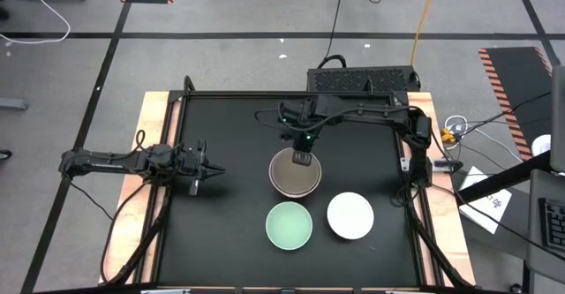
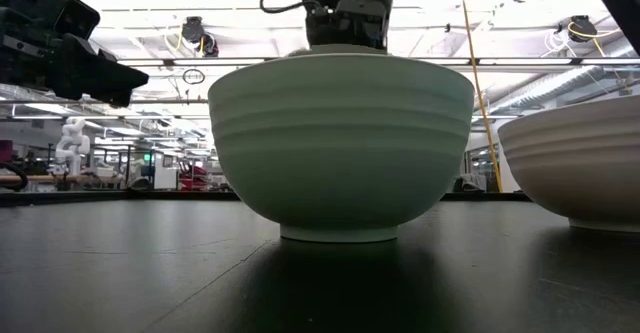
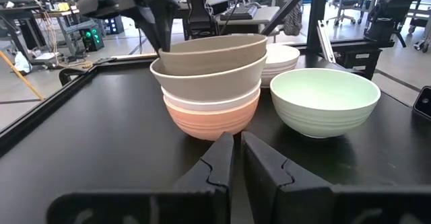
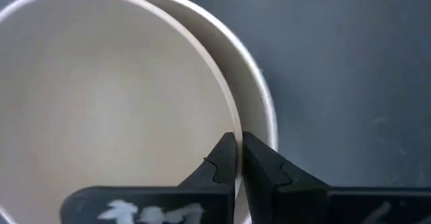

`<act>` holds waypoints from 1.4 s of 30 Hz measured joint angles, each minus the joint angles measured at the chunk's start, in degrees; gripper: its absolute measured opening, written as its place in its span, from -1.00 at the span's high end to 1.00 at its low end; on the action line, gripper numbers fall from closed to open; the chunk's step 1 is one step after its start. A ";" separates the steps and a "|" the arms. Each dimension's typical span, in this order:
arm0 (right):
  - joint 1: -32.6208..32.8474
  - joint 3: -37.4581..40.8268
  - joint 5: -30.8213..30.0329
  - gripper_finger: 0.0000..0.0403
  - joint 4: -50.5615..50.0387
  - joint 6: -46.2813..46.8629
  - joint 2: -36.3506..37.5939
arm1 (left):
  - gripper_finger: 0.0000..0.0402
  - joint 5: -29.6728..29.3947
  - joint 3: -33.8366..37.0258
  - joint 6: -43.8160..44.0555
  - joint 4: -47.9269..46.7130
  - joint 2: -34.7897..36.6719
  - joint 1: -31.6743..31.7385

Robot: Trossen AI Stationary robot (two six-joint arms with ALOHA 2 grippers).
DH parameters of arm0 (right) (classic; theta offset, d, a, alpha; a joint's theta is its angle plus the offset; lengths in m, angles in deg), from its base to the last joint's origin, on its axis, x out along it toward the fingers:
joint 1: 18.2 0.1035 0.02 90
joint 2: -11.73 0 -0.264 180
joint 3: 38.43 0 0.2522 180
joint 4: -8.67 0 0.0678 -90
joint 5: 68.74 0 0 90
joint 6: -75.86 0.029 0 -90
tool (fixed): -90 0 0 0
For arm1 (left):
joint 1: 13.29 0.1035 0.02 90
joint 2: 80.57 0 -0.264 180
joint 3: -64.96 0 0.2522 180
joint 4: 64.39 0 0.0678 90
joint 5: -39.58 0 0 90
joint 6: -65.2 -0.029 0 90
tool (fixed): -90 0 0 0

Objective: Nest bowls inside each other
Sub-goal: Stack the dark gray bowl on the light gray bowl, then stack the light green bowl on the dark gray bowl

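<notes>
In the middle of the black table stands a stack of bowls (image 1: 294, 175): salmon-orange (image 3: 212, 122) at the bottom, then white (image 3: 209, 101), then beige-grey (image 3: 209, 79). A grey-brown bowl (image 3: 215, 49) sits tilted in the top of the stack, with my right gripper (image 4: 237, 138) shut on its rim. Nearer the front stand a mint green bowl (image 1: 290, 225) and a white bowl (image 1: 350, 215), each on its foot. My left gripper (image 1: 207, 169) waits shut at the table's left, pointing level at the stack. My right gripper pinches the grey-brown bowl's rim (image 4: 232, 116) on its far side, one finger (image 4: 225, 158) inside the bowl and one outside. The fingers slant steeply down from the far side. The bowl is tilted, its lower part within the beige-grey bowl; whether it rests there I cannot tell.
The table has a raised black frame (image 1: 291, 94) along its far edge and wooden borders (image 1: 154, 153) at the sides. The mint green bowl (image 2: 345, 143) and the white bowl (image 2: 585, 163) stand close in front of the stack. Bare tabletop lies to the stack's left.
</notes>
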 joint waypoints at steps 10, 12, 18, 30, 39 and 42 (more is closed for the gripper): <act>0.08 -0.06 0.44 0.98 -3.09 1.34 0.02 | 0.85 0.00 0.00 0.02 0.00 -0.07 -0.01; 0.08 -0.07 0.47 0.97 -3.92 1.62 0.06 | 0.85 0.00 0.00 -0.04 0.00 -0.08 -0.01; 0.42 -0.08 0.49 0.99 -4.37 2.06 0.06 | 0.85 0.00 0.00 -0.07 0.00 -0.07 0.00; 0.46 -0.08 0.55 0.91 -3.38 2.28 0.11 | 0.85 0.00 0.00 0.11 0.02 -0.09 -0.01; 0.46 -0.08 0.58 0.82 -3.27 2.28 0.11 | 0.85 0.00 0.00 0.11 0.02 -0.09 -0.01; 0.46 -0.08 0.58 0.79 -3.23 2.28 0.11 | 0.85 0.00 0.00 0.11 0.02 -0.09 0.00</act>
